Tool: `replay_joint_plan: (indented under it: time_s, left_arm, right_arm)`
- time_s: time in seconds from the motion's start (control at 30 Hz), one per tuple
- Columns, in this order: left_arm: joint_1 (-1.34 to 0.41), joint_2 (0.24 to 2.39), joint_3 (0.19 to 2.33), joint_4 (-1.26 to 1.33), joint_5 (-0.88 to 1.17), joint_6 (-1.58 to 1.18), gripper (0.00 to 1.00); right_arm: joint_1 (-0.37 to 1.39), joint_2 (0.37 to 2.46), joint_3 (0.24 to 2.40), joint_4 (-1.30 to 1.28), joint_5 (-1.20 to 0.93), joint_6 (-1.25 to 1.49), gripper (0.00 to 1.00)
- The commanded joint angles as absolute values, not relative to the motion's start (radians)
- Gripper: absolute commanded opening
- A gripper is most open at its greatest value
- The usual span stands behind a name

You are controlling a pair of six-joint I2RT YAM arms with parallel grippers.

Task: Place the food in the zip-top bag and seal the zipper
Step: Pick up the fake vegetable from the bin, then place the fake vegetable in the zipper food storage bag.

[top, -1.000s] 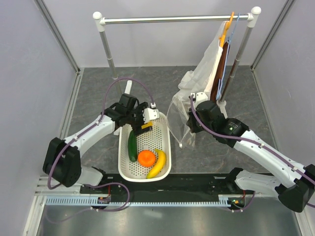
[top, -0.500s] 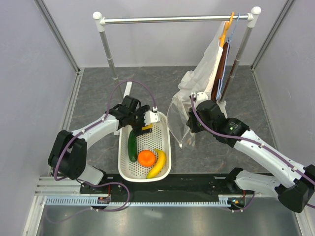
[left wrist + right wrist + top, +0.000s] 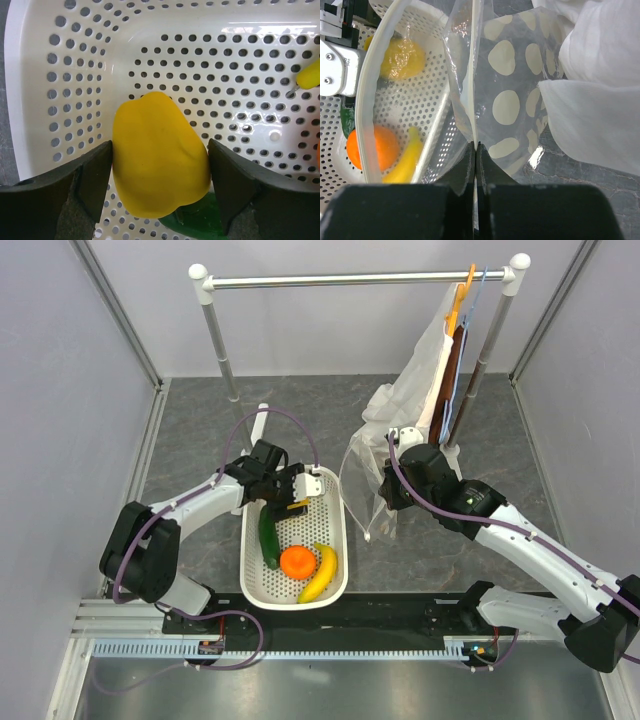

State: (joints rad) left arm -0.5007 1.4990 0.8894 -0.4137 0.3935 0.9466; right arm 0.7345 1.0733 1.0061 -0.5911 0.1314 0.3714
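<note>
Top view: the left gripper (image 3: pixel 298 492) sits over the far end of the white basket (image 3: pixel 343 540), which holds the cucumber (image 3: pixel 268 538), orange (image 3: pixel 297 562) and banana (image 3: pixel 320 573). The right gripper (image 3: pixel 383 495) lifts the dotted zip-top bag (image 3: pixel 362 475) just beside the basket.

Left wrist view: both fingers are closing around the yellow bell pepper (image 3: pixel 157 165) inside the basket.

Right wrist view: the fingers are pinched tight on the bag's edge.
</note>
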Motion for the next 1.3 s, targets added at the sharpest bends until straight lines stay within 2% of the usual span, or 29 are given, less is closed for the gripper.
replay_joint_plan:
  time_s: [0.0, 0.13, 0.37, 0.5, 0.57, 0.73, 0.97, 1.1, 1.27]
  left_arm:
    - [-0.514, 1.496, 0.870, -0.454, 0.390, 0.960, 0.82]
    - [-0.514, 1.511, 0.883, -0.465, 0.364, 0.966, 0.79]
    - [-0.512, 1.382, 1.002, -0.555, 0.468, 0.861, 0.59]
    - [-0.503, 1.258, 1.060, -0.581, 0.560, 0.715, 0.52]
    - [-0.502, 1.201, 1.091, -0.581, 0.618, 0.654, 0.50]
    - [-0.521, 1.180, 1.202, -0.490, 0.759, 0.267, 0.50]
    - [-0.581, 1.201, 1.183, -0.207, 0.727, -0.306, 0.50]
    - [-0.635, 1.219, 1.103, -0.094, 0.642, -0.460, 0.49]
    - [-0.687, 1.305, 1.095, -0.118, 0.586, -0.595, 0.47]
  right_arm:
    - [0.727, 1.077, 1.003, -0.572, 0.123, 0.390, 0.00]
    - [0.729, 1.081, 1.006, -0.574, 0.120, 0.391, 0.00]
    - [0.729, 1.089, 1.014, -0.580, 0.114, 0.416, 0.00]
    - [0.730, 1.095, 1.038, -0.577, 0.109, 0.428, 0.00]
    - [0.730, 1.101, 1.049, -0.575, 0.098, 0.434, 0.00]
    - [0.730, 1.106, 1.060, -0.568, 0.063, 0.454, 0.00]
    - [0.730, 1.109, 1.074, -0.552, 0.043, 0.471, 0.00]
    - [0.729, 1.114, 1.080, -0.542, 0.043, 0.477, 0.00]
    - [0.727, 1.118, 1.086, -0.532, 0.029, 0.482, 0.00]
